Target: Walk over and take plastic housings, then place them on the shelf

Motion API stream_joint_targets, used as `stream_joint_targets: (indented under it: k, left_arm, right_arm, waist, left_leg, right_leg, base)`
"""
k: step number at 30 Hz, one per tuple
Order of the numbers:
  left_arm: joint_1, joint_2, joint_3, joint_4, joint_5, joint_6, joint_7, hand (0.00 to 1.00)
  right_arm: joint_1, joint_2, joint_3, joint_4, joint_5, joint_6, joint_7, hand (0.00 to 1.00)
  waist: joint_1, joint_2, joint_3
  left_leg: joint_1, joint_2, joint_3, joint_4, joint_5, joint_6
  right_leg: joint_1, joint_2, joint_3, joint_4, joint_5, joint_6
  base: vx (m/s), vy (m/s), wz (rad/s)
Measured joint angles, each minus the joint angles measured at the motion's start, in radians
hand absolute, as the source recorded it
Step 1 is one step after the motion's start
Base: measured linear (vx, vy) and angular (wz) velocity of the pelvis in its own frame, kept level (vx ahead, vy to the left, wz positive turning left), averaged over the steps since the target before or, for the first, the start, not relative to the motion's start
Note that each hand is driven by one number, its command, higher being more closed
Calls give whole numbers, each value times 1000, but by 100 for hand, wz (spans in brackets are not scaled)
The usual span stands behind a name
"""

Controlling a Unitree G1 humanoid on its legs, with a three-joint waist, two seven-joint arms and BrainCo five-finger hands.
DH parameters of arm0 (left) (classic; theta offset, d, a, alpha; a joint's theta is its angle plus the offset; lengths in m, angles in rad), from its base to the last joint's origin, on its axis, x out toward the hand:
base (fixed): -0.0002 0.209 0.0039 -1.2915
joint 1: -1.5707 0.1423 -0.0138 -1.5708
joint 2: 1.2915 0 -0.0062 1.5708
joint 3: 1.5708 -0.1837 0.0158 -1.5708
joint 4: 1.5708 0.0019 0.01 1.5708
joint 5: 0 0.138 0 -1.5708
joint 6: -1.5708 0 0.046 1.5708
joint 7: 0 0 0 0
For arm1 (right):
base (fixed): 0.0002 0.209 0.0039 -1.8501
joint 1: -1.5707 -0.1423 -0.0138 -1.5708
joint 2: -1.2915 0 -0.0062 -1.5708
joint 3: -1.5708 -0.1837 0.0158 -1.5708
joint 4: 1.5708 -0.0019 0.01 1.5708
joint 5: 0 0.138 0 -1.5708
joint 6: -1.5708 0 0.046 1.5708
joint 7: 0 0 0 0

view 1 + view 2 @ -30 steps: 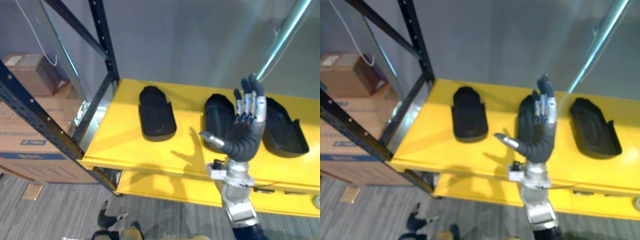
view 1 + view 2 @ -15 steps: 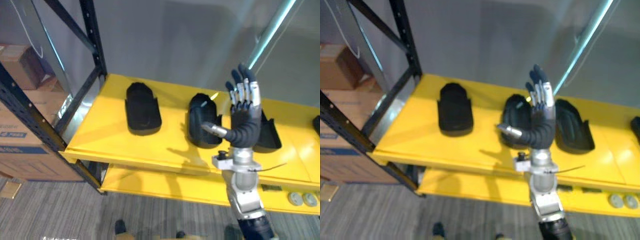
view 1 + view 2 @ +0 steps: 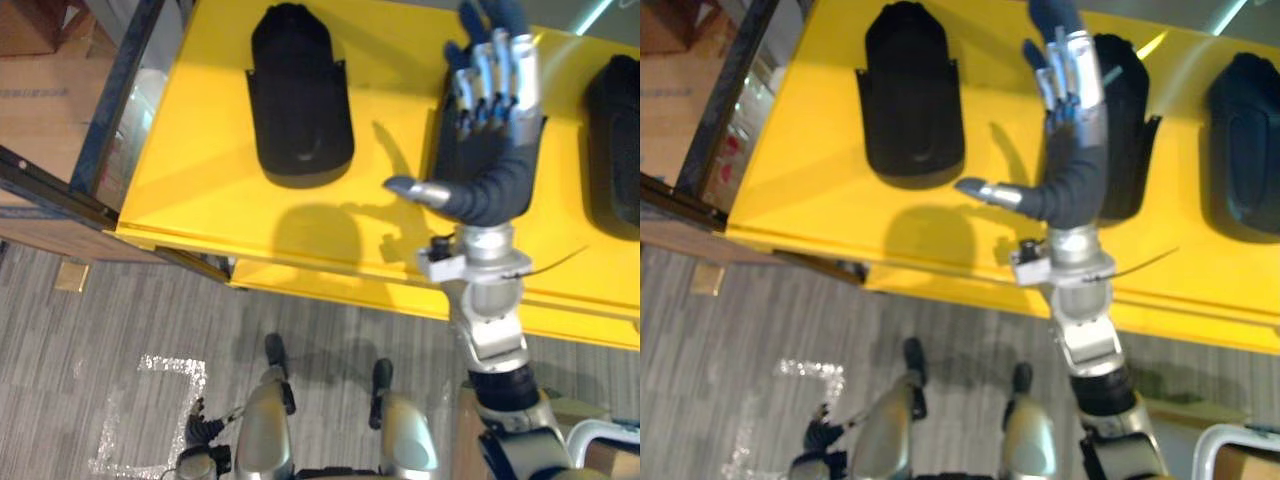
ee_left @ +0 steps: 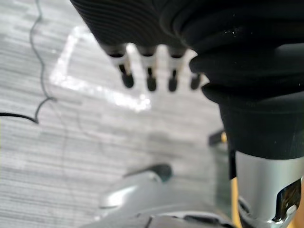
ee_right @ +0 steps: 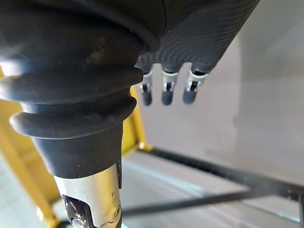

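Note:
Three black plastic housings lie in a row on the yellow shelf [image 3: 200, 190]: one at the left [image 3: 300, 95], one in the middle [image 3: 1128, 130], one at the right edge [image 3: 615, 140]. My right hand [image 3: 490, 165] is raised over the shelf's front, in front of the middle housing, fingers straight and thumb spread toward the left one. It is open and holds nothing. Its fingers [image 5: 164, 90] point at the grey wall. My left hand [image 3: 203, 437] hangs low by the floor, its fingers [image 4: 148, 78] relaxed and empty.
A black steel upright [image 3: 110, 110] frames the shelf's left end, with cardboard boxes [image 3: 30, 20] beyond it. A second yellow level [image 3: 330, 285] sticks out below the top one. Silver tape marks [image 3: 150, 400] a square on the grey floor.
The camera has come closer and tilted down, so the shelf is now seen from above. My right hand stays raised and open before the middle housing.

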Motion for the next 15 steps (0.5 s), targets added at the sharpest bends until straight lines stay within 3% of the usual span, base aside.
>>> stream_joint_targets:
  k: [6, 8, 10, 11, 15]
  left_arm:
    - [0, 0, 0, 4, 2, -2, -8, 0]
    - [0, -1, -8, 7, 2, -1, -8, 0]
    - [0, 1, -22, 7, 2, -1, -7, 0]
    - [0, 1, -27, 6, 2, -1, -7, 0]
    - [0, 1, -38, 3, 0, -1, -6, 0]
  right_arm:
    - [-29, 1, 63, -9, -11, 53, 4, 0]
    - [-31, 3, 83, -9, -12, 96, 4, 0]
    - [-51, 10, 122, 1, -33, 187, -9, 0]
    - [-57, 10, 130, 10, -45, 203, -19, 0]
    - [-117, 44, 126, 228, -189, 314, -167, 0]
  waist:
    - [8, 0, 0]
    - [8, 1, 0]
    - [8, 4, 1]
    - [8, 4, 0]
    - [15, 8, 2]
  left_leg:
    - [12, -2, -2, -1, 0, 3]
    - [26, -3, -1, -2, 0, 3]
    - [40, -3, 0, -12, 0, 2]
    - [41, -3, 0, -17, 1, 1]
    - [42, -6, -11, -51, 21, -4]
  right_leg:
    - [11, -3, -2, 1, -6, 2]
    - [24, -2, -3, -3, -6, 2]
    - [38, -2, -6, -13, -6, 3]
    - [39, -2, -9, -15, -5, 3]
    - [40, 1, -25, -32, 0, 7]
  base:
    - [6, 1, 1]
    - [16, 1, -1]
    - [0, 0, 0]
    - [0, 0, 0]
    - [7, 1, 9]
